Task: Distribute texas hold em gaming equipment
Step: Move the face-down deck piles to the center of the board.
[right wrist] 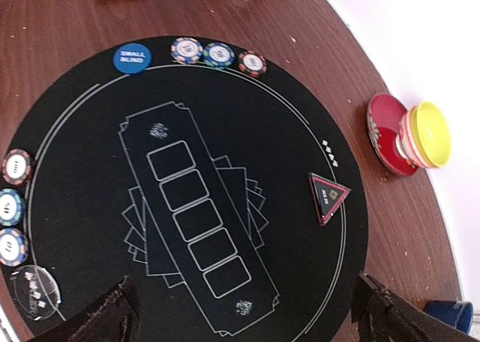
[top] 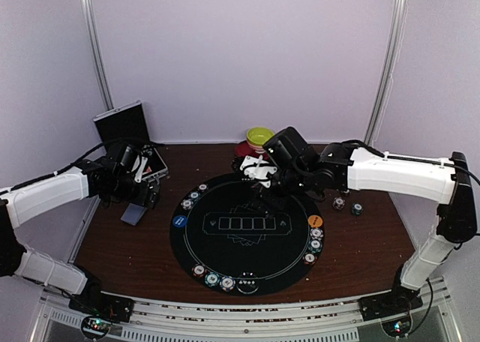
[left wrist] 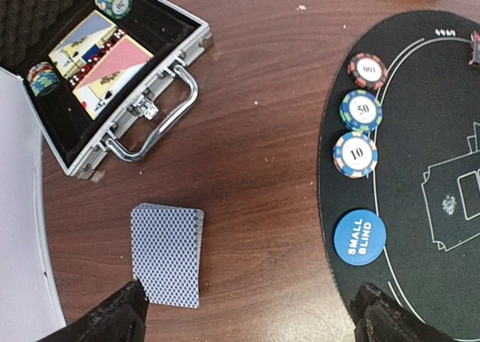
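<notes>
Open metal case [left wrist: 191, 53], two card decks [left wrist: 101, 64], two chips [left wrist: 113, 1] inside

This is a robot test cell in a lab. Plain white walls [top: 247, 49] close it in on three sides, with metal posts [top: 96, 46] standing at the back corners. Two white-and-black robot arms, the left arm [top: 45, 196] and the right arm [top: 397, 169], rise from bases on a metal rail [top: 247, 319] at the near edge of a brown table [top: 127, 244]. What lies on the table reads as staged props: a round black poker mat [top: 247, 258] ringed with chips [left wrist: 361, 111] (a small metal case [left wrist: 169, 27] lies open near it), all seen by a fixed camera overhead.
</notes>
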`<action>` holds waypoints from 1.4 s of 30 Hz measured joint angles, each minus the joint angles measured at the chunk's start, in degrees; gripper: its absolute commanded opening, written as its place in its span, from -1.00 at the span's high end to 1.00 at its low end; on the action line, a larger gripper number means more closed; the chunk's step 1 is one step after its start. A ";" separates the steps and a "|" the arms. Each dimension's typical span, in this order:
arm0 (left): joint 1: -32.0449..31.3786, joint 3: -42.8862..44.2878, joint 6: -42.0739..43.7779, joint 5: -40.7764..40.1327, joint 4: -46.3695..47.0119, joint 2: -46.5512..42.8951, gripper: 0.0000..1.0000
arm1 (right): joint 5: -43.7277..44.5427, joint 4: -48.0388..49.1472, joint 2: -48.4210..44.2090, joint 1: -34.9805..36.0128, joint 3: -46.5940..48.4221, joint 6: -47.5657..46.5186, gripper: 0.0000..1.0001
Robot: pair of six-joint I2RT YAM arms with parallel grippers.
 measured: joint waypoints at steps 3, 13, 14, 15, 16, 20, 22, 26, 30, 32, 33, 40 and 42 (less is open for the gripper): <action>0.55 0.04 1.14 1.57 -0.04 2.38 -0.96 | 0.24 1.84 -0.81 -3.04 -2.56 0.09 -1.00; 1.03 5.73 4.57 6.01 -7.15 12.72 -0.96 | 1.88 6.67 -2.95 -4.13 -5.75 0.55 -1.00; 1.36 6.80 4.85 6.03 -8.02 13.03 -0.96 | 1.97 6.95 -3.43 -4.13 -5.86 0.66 -1.00; 1.75 7.50 5.20 6.05 -8.50 13.09 -0.96 | 1.99 7.21 -4.07 -4.13 -5.97 0.72 -1.00; 2.40 8.20 5.60 6.27 -9.09 13.07 -0.96 | 2.01 7.45 -4.70 -4.13 -6.10 0.74 -1.00; 6.86 8.98 7.89 8.09 -10.14 13.25 -0.96 | 2.03 8.37 -7.39 -4.09 -6.27 1.03 -1.00; 8.90 8.98 8.72 8.76 -10.82 13.97 -0.96 | 2.14 8.98 -8.26 -3.74 -6.27 1.05 -1.00; 12.48 9.44 9.97 9.94 -11.72 17.57 -0.96 | 3.04 9.66 -8.85 -2.82 -6.29 1.01 -1.00; 15.63 9.44 10.58 10.88 -12.28 19.80 -0.96 | 3.65 9.90 -8.85 -2.25 -6.51 1.01 -1.00; 16.57 9.44 10.80 10.95 -12.28 20.57 -0.96 | 3.74 9.92 -8.90 -2.12 -6.56 1.01 -1.00; 16.81 9.44 10.84 10.95 -12.28 20.94 -0.96 | 3.78 9.94 -8.96 -2.12 -6.60 1.01 -1.00; 16.94 9.66 11.21 10.95 -12.31 22.99 -0.96 | 3.85 10.38 -10.05 -2.12 -6.95 1.01 -1.00; 17.14 9.94 11.26 10.86 -12.28 23.85 -0.96 | 3.85 10.38 -10.21 -2.12 -6.99 1.01 -1.00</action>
